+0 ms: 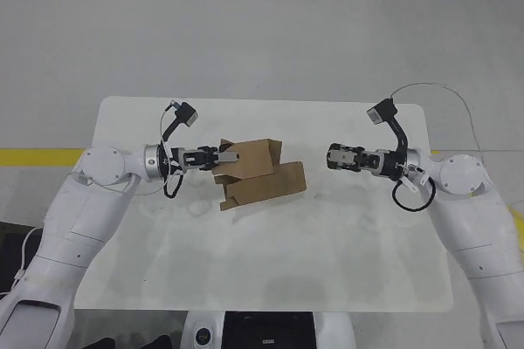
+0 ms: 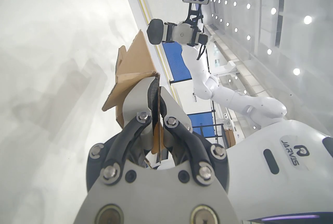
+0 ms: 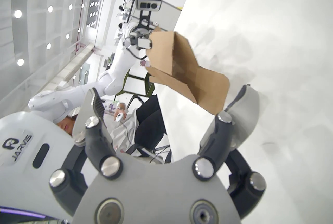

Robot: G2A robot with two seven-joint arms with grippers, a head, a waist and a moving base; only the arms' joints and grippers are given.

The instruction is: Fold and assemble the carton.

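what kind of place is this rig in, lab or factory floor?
Probably a large factory-style hall: rows of round ceiling lights high overhead, a yellow floor line beside the white table, blue panels behind.

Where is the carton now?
Top view: the carton is near the table centre, one edge clamped in the left gripper; the open right gripper is apart on its other side.
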